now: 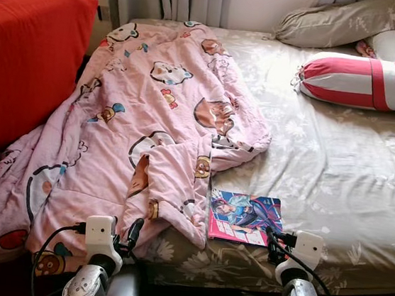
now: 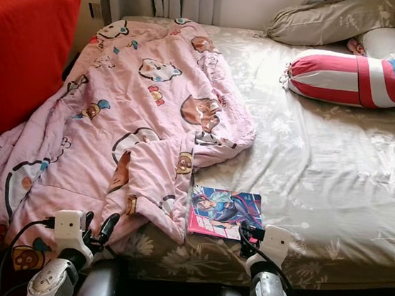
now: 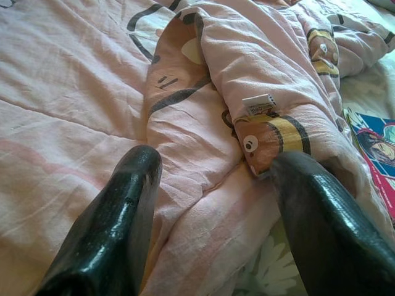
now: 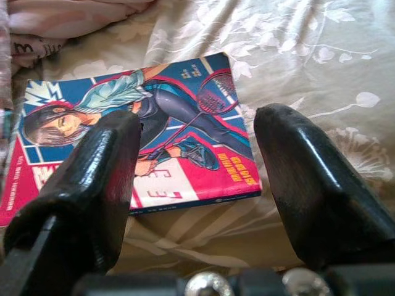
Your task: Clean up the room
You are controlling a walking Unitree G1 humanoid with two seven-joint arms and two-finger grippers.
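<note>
A comic book lies flat near the bed's front edge, its left side just beside the pink cartoon quilt. Both pincers, right and left, are spread apart; gripping so flat a book risks snagging the bedsheet or quilt.

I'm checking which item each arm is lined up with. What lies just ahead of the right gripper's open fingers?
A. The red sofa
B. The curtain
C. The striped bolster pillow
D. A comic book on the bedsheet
D: the right gripper is open, its fingers framing the comic book lying flat on the floral bedsheet.
</note>
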